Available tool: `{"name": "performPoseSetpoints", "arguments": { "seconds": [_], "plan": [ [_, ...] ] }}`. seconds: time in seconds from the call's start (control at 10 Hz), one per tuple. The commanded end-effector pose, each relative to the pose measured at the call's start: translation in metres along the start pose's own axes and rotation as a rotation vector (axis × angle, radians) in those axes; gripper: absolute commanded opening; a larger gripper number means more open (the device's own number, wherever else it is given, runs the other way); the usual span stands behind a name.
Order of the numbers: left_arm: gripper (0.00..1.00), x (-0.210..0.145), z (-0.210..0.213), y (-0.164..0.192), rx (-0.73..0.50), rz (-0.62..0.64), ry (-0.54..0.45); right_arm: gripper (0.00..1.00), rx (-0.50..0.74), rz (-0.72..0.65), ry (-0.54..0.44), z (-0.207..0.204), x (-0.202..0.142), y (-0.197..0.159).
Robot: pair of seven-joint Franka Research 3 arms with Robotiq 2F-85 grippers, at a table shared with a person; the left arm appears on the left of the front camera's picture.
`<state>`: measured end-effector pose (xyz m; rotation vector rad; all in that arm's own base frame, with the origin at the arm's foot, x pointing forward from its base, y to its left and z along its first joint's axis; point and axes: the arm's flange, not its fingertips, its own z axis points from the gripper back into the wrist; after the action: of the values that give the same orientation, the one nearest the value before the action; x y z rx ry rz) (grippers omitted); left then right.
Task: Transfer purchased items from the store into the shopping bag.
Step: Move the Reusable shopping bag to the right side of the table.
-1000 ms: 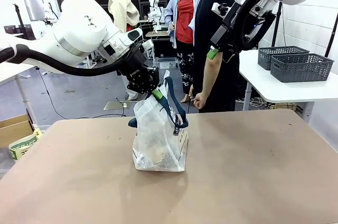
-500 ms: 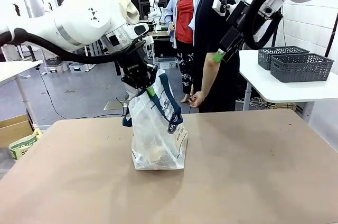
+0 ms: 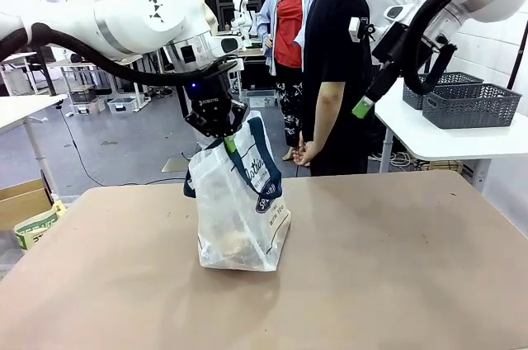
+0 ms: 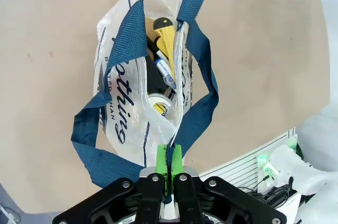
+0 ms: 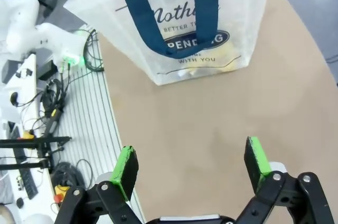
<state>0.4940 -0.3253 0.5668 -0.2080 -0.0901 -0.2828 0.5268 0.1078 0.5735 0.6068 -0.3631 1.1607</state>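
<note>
So the left gripper [image 3: 228,142] is clamped tight on the top edge of the shopping bag [image 3: 239,214], which stands mid-frame on the table [image 3: 396,267]. In the left wrist view the bag's mouth gapes in the upper middle, with a yellow-handled tool [image 4: 163,32], a pen [image 4: 165,72] and a tape roll [image 4: 161,104] inside. The right gripper [image 5: 193,163] hangs wide open, upper right in the front view.
</note>
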Motion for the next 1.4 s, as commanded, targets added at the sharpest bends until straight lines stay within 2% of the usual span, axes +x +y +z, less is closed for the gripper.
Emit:
{"name": "performPoseSetpoints", "arguments": {
  "seconds": [0.0, 0.1, 0.2, 0.7, 0.8, 0.9, 1.0, 1.2, 1.3],
  "plan": [
    [0.00, 0.006, 0.006, -0.010, -0.006, 0.065, 0.003, 1.00, -0.011, 0.016, -0.072, 0.000, -0.006, 0.005],
    [0.00, 0.000, 0.000, 0.000, 0.000, 0.000, 0.000, 1.00, -0.056, -0.006, -0.087, -0.005, 0.001, 0.004],
    [0.00, 0.000, 0.000, 0.000, 0.000, 0.000, 0.000, 1.00, 0.000, 0.004, -0.017, 0.002, -0.002, -0.001],
    [0.00, 0.002, -0.001, -0.002, -0.003, 0.014, 0.004, 1.00, 0.000, 0.004, -0.017, 0.002, -0.002, -0.001],
    [0.00, 0.002, 0.002, 0.002, 0.027, 0.028, 0.006, 1.00, -0.007, 0.002, -0.033, 0.002, 0.000, -0.001],
    [0.00, 0.002, 0.009, 0.003, 0.015, 0.048, -0.006, 1.00, -0.053, 0.154, -0.010, -0.002, 0.000, 0.000],
    [0.00, 0.002, 0.016, 0.003, 0.026, 0.064, -0.021, 1.00, -0.068, 0.229, -0.007, -0.007, 0.002, 0.004],
    [0.00, 0.003, 0.028, 0.005, 0.039, 0.073, -0.047, 1.00, -0.116, 0.332, 0.019, -0.019, 0.000, 0.004],
    [0.00, 0.006, 0.037, 0.009, 0.058, 0.067, -0.067, 1.00, -0.170, 0.372, -0.013, -0.025, -0.001, 0.001]
  ]
}}
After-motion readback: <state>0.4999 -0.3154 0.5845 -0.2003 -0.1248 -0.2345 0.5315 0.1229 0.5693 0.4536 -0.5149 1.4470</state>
